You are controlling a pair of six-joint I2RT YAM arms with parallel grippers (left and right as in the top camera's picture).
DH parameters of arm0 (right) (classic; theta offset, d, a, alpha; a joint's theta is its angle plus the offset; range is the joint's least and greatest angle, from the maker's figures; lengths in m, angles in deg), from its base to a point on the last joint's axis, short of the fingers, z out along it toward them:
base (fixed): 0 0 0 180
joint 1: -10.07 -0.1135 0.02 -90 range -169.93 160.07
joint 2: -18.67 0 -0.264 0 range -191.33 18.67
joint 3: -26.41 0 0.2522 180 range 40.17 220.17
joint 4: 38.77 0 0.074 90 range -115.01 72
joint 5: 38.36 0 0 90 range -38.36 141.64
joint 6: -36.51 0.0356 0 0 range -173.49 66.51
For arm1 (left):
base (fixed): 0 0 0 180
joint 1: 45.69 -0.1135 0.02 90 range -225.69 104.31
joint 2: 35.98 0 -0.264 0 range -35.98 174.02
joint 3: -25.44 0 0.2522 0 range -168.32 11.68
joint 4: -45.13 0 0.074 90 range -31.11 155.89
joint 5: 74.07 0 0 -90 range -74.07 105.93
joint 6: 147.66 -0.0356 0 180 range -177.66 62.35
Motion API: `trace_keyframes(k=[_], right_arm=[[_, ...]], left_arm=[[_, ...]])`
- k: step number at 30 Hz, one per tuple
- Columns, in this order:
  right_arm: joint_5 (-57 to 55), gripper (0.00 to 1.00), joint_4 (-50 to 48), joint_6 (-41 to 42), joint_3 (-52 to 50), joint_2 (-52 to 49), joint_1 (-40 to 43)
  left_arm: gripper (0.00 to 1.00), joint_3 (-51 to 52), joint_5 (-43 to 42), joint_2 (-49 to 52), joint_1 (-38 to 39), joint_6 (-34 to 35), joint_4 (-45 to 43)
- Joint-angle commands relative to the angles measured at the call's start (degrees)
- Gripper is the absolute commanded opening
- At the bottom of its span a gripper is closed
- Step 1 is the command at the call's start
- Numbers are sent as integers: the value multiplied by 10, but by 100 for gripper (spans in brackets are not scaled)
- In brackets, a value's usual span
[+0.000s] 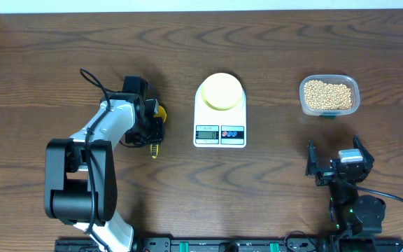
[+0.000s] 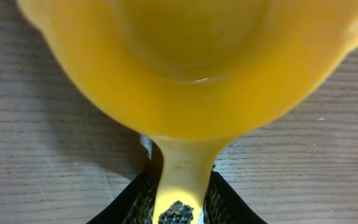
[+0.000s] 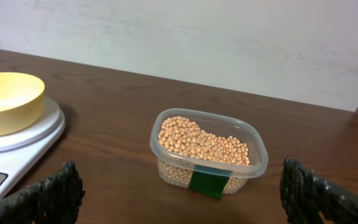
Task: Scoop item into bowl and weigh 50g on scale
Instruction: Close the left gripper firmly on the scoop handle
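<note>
The beans [image 1: 329,94] [image 3: 204,143] fill a clear plastic tub [image 1: 355,89] [image 3: 261,158] at the table's right. The pale-yellow bowl [image 1: 221,91] [image 3: 5,102] sits empty on the white scale [image 1: 220,120] [image 3: 39,134] in the middle. A bright yellow scoop [image 1: 159,110] [image 2: 191,68] lies on the table left of the scale. My left gripper [image 1: 150,124] [image 2: 179,190] has its black pads pressed on both sides of the scoop's handle [image 2: 178,171]. My right gripper [image 1: 336,159] [image 3: 185,196] stands wide open just in front of the tub, holding nothing.
A green label [image 3: 208,183] marks the tub's near wall. The left arm's body [image 1: 82,175] occupies the front left. Bare wood lies between the scale and the tub and behind all the objects.
</note>
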Motion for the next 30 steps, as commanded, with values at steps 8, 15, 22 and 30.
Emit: trace_keyframes(k=[8,15,22,30], right_arm=[[2,99,2,8,-1,3,-5],[2,99,2,8,-1,3,-5],[2,99,2,8,-1,3,-5],[2,99,2,8,-1,3,-5]], left_arm=[[20,7,-13,2,0,-2,14],[20,7,-13,2,0,-2,14],[19,-9,-13,1,0,8,31],[18,-14,-48,-32,0,26,47]])
